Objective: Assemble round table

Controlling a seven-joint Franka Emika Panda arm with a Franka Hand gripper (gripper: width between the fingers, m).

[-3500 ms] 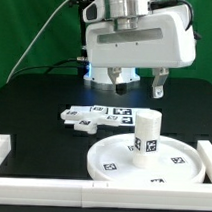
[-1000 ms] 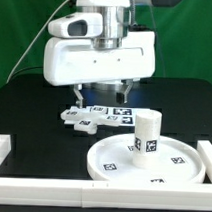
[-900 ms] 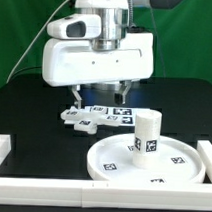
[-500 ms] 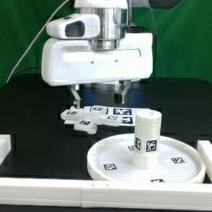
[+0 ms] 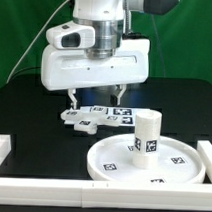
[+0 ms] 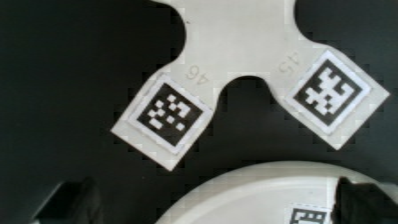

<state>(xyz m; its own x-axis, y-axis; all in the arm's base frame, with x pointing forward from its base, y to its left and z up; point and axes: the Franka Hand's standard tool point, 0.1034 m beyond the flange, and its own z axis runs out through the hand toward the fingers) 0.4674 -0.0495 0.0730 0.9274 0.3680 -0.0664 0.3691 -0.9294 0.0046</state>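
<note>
Round table disc (image 5: 100,154) carries upright leg (image 5: 145,133). Gripper (image 5: 94,95), fingers spread, hangs over lobed flat part (image 5: 82,115). Risk: off-centre closing could skid it sideways.

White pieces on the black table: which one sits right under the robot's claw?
The flat, lobed piece, directly below the open gripper. The round disc and the stubby leg standing on it lie apart.

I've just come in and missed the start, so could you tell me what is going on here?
The Panda arm is putting a round table together. Its open gripper hovers empty above a flat lobed white piece on the black table. The short leg stands upright on the round disc, nearer the camera, untouched.
</note>
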